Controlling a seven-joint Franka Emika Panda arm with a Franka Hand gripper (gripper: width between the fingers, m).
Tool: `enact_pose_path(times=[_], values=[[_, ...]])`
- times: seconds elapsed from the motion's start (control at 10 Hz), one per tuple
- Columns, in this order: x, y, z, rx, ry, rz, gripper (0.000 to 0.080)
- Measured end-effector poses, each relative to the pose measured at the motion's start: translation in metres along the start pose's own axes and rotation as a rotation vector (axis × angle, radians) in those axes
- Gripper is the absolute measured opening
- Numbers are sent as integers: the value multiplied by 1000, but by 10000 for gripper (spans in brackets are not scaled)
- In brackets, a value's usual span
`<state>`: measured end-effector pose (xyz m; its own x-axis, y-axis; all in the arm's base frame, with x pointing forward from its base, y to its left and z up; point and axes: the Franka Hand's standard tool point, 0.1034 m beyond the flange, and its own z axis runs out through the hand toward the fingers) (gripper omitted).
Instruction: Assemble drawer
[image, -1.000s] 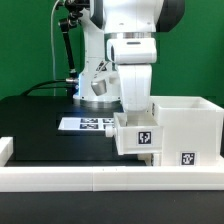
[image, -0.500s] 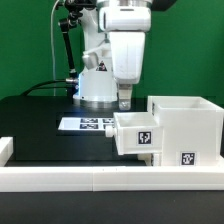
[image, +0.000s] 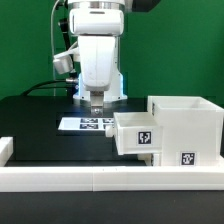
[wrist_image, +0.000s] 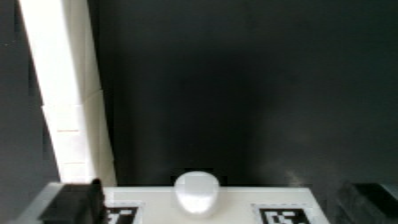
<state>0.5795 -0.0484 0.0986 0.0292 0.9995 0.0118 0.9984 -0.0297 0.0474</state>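
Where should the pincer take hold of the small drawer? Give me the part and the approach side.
Probably the small drawer by the knob on its end wall on the exterior view's left, coming from above. It sits upright, half out of the drawer case, so the knob is free. The open pincer hangs over the bare black table, beside the drawer.

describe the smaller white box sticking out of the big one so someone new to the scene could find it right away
Start at the large open white drawer case on the exterior view's right of the black table. The smaller drawer box juts from its side toward the exterior view's left. Unlike the flat marker board behind it, it stands tall and shows one tag.
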Motion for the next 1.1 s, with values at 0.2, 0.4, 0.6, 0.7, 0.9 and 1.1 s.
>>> enact_pose_path(times=[0.2, 0.4, 0.6, 0.7, 0.9, 1.1], values=[[-15, -7, 12, 4, 72, -50, 649], [-28, -8, 29, 23, 161, -59, 649], [-24, -1, 39, 26, 208, -59, 649], [-17, -1, 40, 30, 210, -54, 649], [-4, 1, 40, 35, 212, -27, 649], [9, 6, 37, 36, 212, 12, 649]])
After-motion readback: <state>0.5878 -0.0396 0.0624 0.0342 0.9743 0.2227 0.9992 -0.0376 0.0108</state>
